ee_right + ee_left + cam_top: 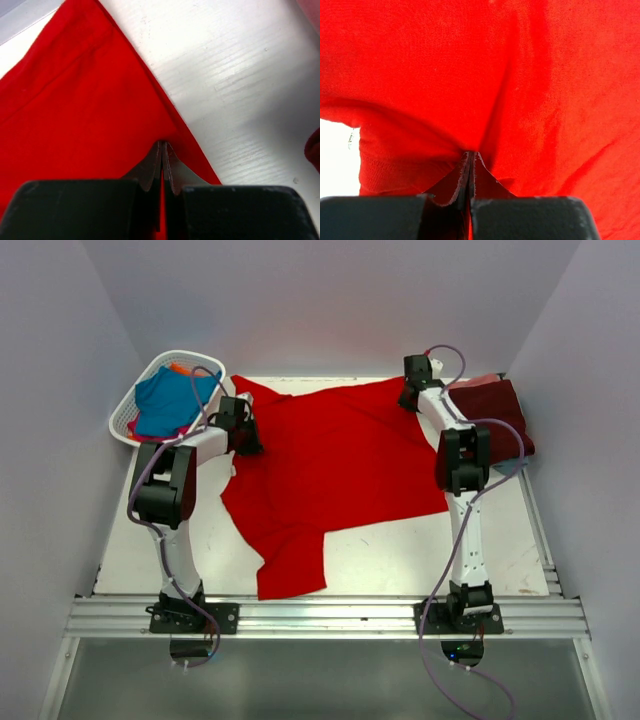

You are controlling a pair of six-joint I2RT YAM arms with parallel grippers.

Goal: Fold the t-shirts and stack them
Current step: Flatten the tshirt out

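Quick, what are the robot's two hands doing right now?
The left gripper is closed, pinching the red t-shirt.
The right gripper is closed too, pinching an edge of the same red t-shirt.

A white lattice basket (124,416) sits at the white table's (400,552) ten o'clock corner, and a grooved aluminium rail (330,618) spans its six o'clock edge.

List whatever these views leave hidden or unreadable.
Top view: the teal t-shirt covers whatever lies lower in the basket; only orange and pink scraps show.
Top view: the right arm crosses the maroon t-shirt; right wrist view cuts it at the edge.
Left wrist view: the red t-shirt fills nearly the whole frame.
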